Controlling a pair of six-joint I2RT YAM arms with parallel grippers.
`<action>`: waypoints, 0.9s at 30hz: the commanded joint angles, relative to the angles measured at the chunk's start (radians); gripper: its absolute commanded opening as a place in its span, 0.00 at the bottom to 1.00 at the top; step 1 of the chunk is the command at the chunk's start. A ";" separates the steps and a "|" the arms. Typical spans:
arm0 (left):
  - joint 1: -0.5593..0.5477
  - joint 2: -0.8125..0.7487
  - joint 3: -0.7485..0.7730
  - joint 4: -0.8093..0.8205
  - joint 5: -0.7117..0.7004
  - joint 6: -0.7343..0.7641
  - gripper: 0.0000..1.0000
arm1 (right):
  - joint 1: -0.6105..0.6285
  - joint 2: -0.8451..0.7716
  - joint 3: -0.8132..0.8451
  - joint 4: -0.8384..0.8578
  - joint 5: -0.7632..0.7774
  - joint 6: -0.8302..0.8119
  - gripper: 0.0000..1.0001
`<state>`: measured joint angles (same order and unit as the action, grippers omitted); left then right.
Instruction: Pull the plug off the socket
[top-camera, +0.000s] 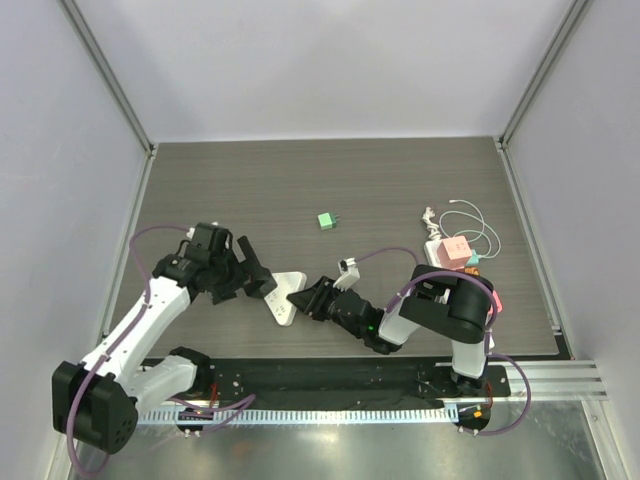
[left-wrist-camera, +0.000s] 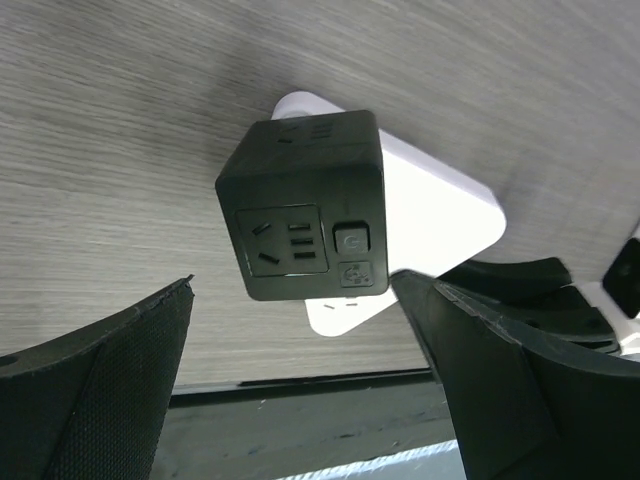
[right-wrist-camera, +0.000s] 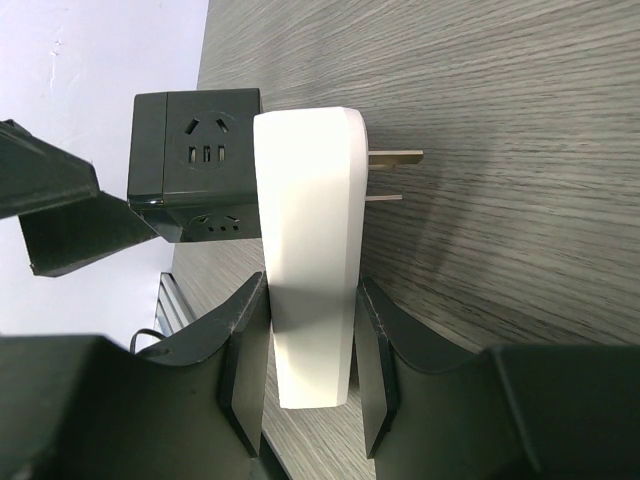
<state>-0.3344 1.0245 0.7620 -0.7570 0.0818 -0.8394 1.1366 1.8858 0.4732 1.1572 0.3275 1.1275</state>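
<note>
The white socket (right-wrist-camera: 310, 260) is a flat, rounded slab with two bare metal prongs (right-wrist-camera: 395, 157) jutting from one face. Its opposite face sits against the black cube plug (left-wrist-camera: 305, 205), which shows outlet holes and a small button. Both lie near the front middle of the bench (top-camera: 300, 190). The right gripper (right-wrist-camera: 310, 290) is clamped on the socket's flat sides. The left gripper (left-wrist-camera: 295, 290) is spread wide around the cube, not touching it.
</note>
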 joint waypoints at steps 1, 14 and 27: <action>-0.002 -0.046 -0.029 0.102 -0.013 -0.073 0.99 | 0.000 0.015 -0.002 -0.034 0.024 -0.046 0.01; 0.005 0.071 -0.075 0.197 -0.007 -0.147 0.91 | 0.000 0.019 -0.004 -0.022 0.021 -0.048 0.01; 0.060 0.042 -0.147 0.242 0.027 -0.145 0.49 | -0.001 0.012 0.021 -0.056 -0.004 -0.072 0.05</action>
<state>-0.2981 1.0729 0.6353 -0.5446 0.1135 -0.9916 1.1366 1.8858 0.4782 1.1572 0.3191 1.1122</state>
